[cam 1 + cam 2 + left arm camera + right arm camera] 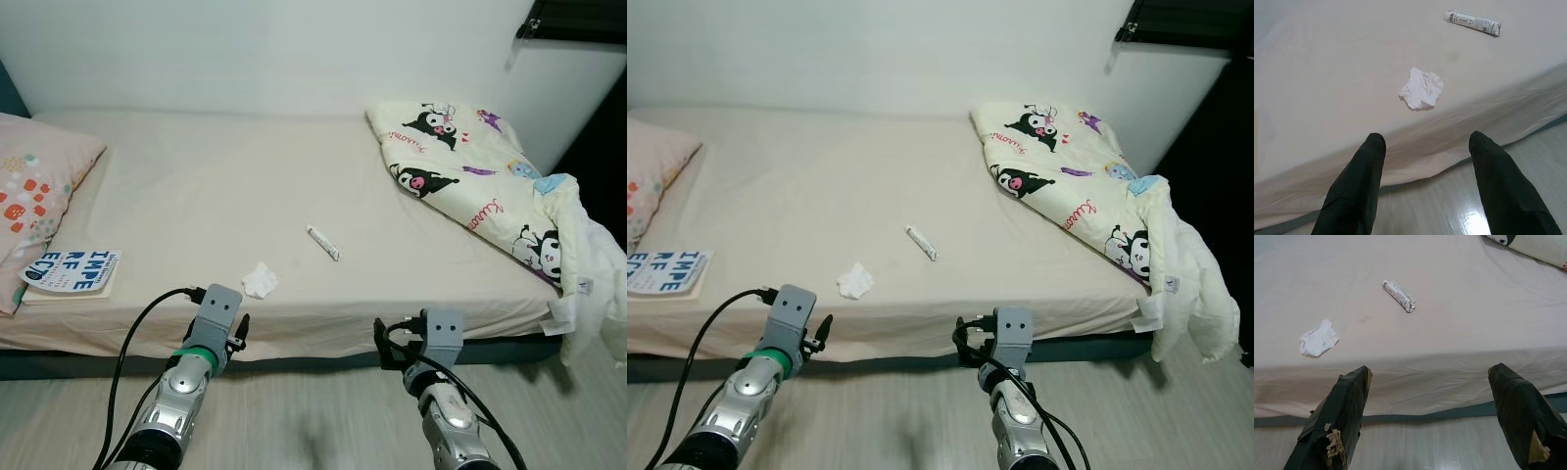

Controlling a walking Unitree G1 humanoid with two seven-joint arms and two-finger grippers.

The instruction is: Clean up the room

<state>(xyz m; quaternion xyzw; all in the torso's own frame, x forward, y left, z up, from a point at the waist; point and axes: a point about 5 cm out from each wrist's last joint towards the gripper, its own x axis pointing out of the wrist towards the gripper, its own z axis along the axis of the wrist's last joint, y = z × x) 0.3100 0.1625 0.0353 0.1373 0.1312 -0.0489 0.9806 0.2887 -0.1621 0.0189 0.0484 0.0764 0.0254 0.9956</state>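
— So what is it going for first, do you think?

— I'd guess the crumpled tissue (260,281). It lies on the bed sheet (225,186) close to the near edge, just ahead of the left gripper (1425,161) and a touch toward the robot's right of it. That arm is clearly the nearer one.

— And the little tube?

— The small white tube (322,242) lies farther in on the mattress, beyond the tissue. From the right gripper (1435,396) it sits ahead and off toward the robot's left, roughly between the two arms. Its long axis runs on a slant, the far end leaning left, the near end right, so a claw would have to close across it, not along it.

— Are the claws ready?

— Both are spread wide and holding nothing. The left one's two black fingers (1359,186) stand apart over the floor in front of the bed edge, touching neither sheet nor tissue. The right one's are spread even wider, also short of the mattress, with worn padding on the tips.

— So a plain reach forward?

— For the tissue, I'd judge so: forward and down onto it, then close. It's a soft wad with no axis to mind.

— Anything else lying about?

— A book (73,274) beside the patterned pillow (34,191), well off to the left claw's left, and a cartoon-print quilt (470,186) heaped far off past the right claw.
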